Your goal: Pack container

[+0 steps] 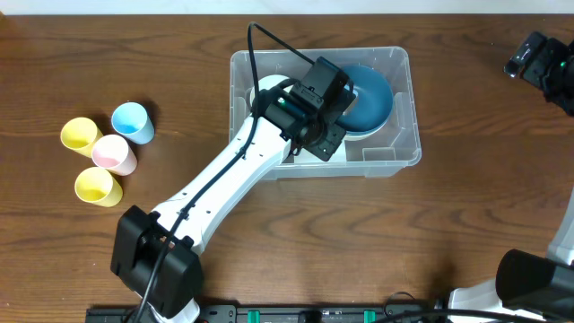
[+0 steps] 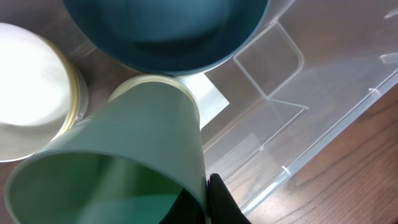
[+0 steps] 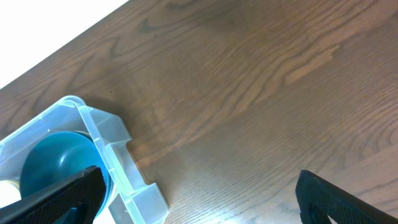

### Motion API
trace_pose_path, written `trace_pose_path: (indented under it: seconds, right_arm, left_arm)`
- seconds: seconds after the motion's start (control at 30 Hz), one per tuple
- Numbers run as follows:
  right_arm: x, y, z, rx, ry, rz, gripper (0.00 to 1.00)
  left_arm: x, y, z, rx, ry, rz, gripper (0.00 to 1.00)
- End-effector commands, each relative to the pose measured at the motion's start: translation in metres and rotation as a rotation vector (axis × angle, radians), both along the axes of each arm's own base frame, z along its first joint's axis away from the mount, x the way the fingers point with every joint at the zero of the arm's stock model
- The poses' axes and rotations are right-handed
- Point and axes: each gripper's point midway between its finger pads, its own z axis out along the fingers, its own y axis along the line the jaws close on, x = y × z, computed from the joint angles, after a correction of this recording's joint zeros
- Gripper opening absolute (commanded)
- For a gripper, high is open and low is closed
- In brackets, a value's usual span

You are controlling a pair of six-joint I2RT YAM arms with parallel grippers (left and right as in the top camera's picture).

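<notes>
Plainly, container [image 1: 395, 148] clear, rectangular, round-cornered.

Place: a robot lab, it seems.
Table [image 1: 430, 242]: brown wood, with a black rail [image 1: 269, 315] along its near edge.
Robots: one white arm [image 1: 229, 175] stands at the near edge, another arm [image 1: 531, 276] at the near right corner.
Things: plastic cups [image 1: 115, 154] and a clear bin [image 1: 396, 154] set out on the wood.

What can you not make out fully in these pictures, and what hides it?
Overhead: left arm covers most of the green cup and white bowl.
Left wrist: blue bowl cut off by the top edge.
Right wrist: container cut off by the bottom-left corner.
</notes>
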Motion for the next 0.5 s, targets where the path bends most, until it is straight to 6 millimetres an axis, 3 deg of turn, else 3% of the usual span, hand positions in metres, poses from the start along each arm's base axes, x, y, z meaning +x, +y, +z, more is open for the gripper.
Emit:
trace_pose_path:
  seconds: [0.0,0.47]
  right_arm:
    - [0.000,0.001,0.000,0.007,-0.001,-0.009,0.99]
    - [0.000,0.001,0.000,0.007,-0.001,-0.009,0.99]
  left_arm:
    - [-0.003,-0.002,-0.011,0.010,0.025,-0.020,0.06]
    - [0.000,-0.005,-0.052,0.065,0.095,-0.021,0.06]
